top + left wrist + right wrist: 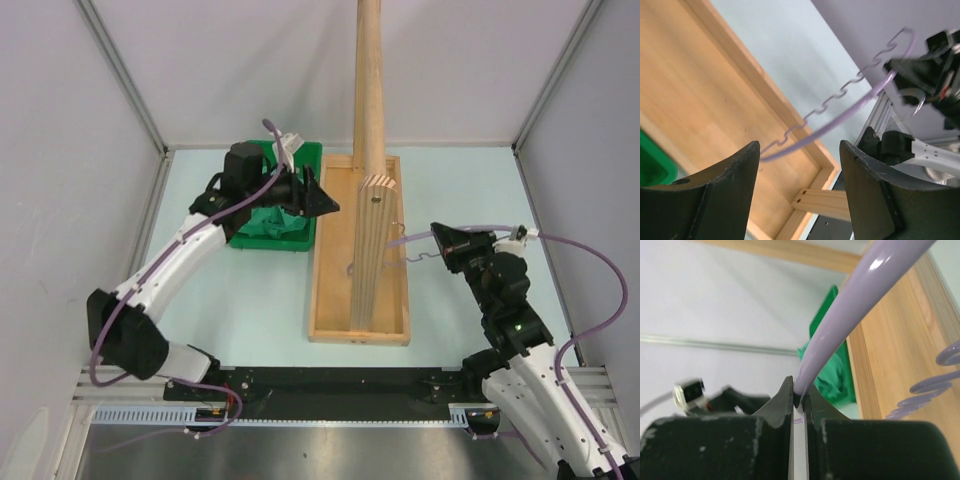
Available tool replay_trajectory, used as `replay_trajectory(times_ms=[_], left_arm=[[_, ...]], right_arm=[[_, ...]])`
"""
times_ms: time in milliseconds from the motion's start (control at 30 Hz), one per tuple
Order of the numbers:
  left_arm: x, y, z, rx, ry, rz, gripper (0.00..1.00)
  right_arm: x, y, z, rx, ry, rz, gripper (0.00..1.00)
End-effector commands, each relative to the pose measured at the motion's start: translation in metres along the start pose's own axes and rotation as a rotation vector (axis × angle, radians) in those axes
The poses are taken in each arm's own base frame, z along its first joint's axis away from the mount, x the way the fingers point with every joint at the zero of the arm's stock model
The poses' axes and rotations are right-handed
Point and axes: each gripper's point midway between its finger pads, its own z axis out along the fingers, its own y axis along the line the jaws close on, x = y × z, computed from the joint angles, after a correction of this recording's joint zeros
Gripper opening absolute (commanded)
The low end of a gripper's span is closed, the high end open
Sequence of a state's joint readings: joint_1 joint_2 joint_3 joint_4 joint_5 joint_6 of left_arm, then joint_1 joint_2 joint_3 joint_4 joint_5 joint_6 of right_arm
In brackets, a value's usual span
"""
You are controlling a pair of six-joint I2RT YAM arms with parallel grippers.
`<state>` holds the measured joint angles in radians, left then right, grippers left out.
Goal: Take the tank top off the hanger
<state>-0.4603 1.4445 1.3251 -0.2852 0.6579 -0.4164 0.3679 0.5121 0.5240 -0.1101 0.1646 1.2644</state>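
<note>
Closest to us, our right gripper [799, 390] is pinched tight on the lavender hanger [840, 330], which hangs bare across the right edge of the wooden tray [358, 335]. Our left gripper [800, 150] hovers at the wooden tray's left edge, its jaws spread apart with nothing between them. We see the tank top [272, 224] off the hanger, crumpled in the green tray [268, 247] just left of the wooden tray, well apart from the hanger.
</note>
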Motion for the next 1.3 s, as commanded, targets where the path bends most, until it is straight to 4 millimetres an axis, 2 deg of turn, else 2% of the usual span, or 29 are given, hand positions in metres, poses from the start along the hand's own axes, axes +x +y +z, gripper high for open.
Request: replay_trajectory(times_ms=[0, 33, 67, 100, 133, 167, 233, 267, 300, 367, 400, 467, 500, 567, 600, 667, 700, 733, 767, 800, 833, 867, 900, 967, 1000, 1033, 1067, 1267], left_arm=[[0.006, -0.003, -0.026, -0.074, -0.089, 0.059, 0.70], [0.004, -0.007, -0.037, -0.090, -0.121, 0.079, 0.70], [0.008, -0.006, -0.042, -0.101, -0.127, 0.086, 0.70], [0.020, -0.001, -0.044, -0.114, -0.114, 0.080, 0.70], [0.023, -0.003, -0.048, -0.116, -0.124, 0.083, 0.71], [0.025, -0.009, -0.056, -0.104, -0.141, 0.093, 0.72], [0.041, -0.007, -0.059, -0.099, -0.124, 0.075, 0.72], [0.043, -0.011, -0.063, -0.085, -0.130, 0.082, 0.73], [0.054, -0.008, -0.063, -0.085, -0.113, 0.065, 0.73], [0.065, -0.009, -0.064, -0.071, -0.100, 0.052, 0.72], [0.069, -0.009, -0.064, -0.066, -0.094, 0.043, 0.72], [0.074, -0.011, -0.065, -0.057, -0.096, 0.041, 0.72], [0.079, -0.013, -0.065, -0.051, -0.089, 0.037, 0.72], [0.084, -0.015, -0.063, -0.043, -0.082, 0.032, 0.72], [0.090, -0.018, -0.061, -0.030, -0.073, 0.028, 0.72], [0.098, -0.022, -0.059, -0.015, -0.060, 0.025, 0.72], [0.100, -0.025, -0.057, -0.008, -0.055, 0.026, 0.72], [0.101, -0.029, -0.057, -0.004, -0.058, 0.031, 0.72], [0.103, -0.030, -0.057, 0.000, -0.056, 0.032, 0.72], [0.105, -0.034, -0.056, 0.005, -0.058, 0.037, 0.72], [0.104, -0.036, -0.057, 0.009, -0.066, 0.042, 0.72], [0.104, -0.037, -0.057, 0.012, -0.066, 0.040, 0.72], [0.103, -0.040, -0.058, 0.020, -0.072, 0.045, 0.72], [0.102, -0.043, -0.059, 0.028, -0.077, 0.052, 0.72], [0.101, -0.045, -0.060, 0.032, -0.079, 0.056, 0.72], [0.101, -0.045, -0.061, 0.033, -0.081, 0.060, 0.72], [0.099, -0.049, -0.063, 0.043, -0.088, 0.068, 0.71], [0.093, -0.056, -0.074, 0.038, -0.107, 0.100, 0.71]], right_arm=[[-0.052, 0.073, 0.005, -0.106, -0.167, 0.070, 0.00], [-0.058, 0.080, 0.007, -0.109, -0.179, 0.071, 0.00], [-0.069, 0.104, 0.004, -0.151, -0.195, 0.080, 0.00], [-0.079, 0.112, 0.004, -0.163, -0.222, 0.089, 0.00], [-0.085, 0.116, 0.011, -0.159, -0.232, 0.089, 0.00], [-0.092, 0.136, 0.007, -0.195, -0.241, 0.095, 0.00], [-0.105, 0.148, 0.013, -0.202, -0.265, 0.113, 0.00], [-0.112, 0.168, 0.009, -0.239, -0.276, 0.119, 0.00], [-0.116, 0.176, 0.009, -0.252, -0.283, 0.121, 0.00], [-0.120, 0.192, 0.014, -0.278, -0.284, 0.135, 0.00], [-0.125, 0.208, 0.009, -0.316, -0.290, 0.145, 0.00], [-0.126, 0.219, 0.015, -0.329, -0.279, 0.173, 0.00], [-0.131, 0.235, 0.011, -0.361, -0.286, 0.179, 0.00], [-0.134, 0.250, 0.010, -0.385, -0.280, 0.196, 0.00], [-0.135, 0.254, 0.017, -0.384, -0.278, 0.199, 0.00], [-0.138, 0.276, 0.012, -0.426, -0.279, 0.202, 0.00], [-0.137, 0.279, 0.019, -0.419, -0.276, 0.195, 0.00], [-0.140, 0.296, 0.013, -0.454, -0.281, 0.190, 0.00], [-0.136, 0.303, 0.014, -0.464, -0.274, 0.190, 0.00], [-0.133, 0.305, 0.024, -0.453, -0.273, 0.166, 0.00], [-0.137, 0.321, 0.016, -0.476, -0.288, 0.164, 0.00], [-0.130, 0.327, 0.017, -0.481, -0.273, 0.162, 0.00], [-0.128, 0.328, 0.027, -0.469, -0.271, 0.152, 0.00], [-0.127, 0.342, 0.026, -0.485, -0.273, 0.154, 0.00], [-0.120, 0.345, 0.029, -0.485, -0.254, 0.160, 0.00], [-0.116, 0.342, 0.040, -0.462, -0.255, 0.155, 0.00], [-0.114, 0.348, 0.038, -0.469, -0.250, 0.156, 0.00], [-0.089, 0.340, 0.068, -0.411, -0.234, 0.150, 0.00]])
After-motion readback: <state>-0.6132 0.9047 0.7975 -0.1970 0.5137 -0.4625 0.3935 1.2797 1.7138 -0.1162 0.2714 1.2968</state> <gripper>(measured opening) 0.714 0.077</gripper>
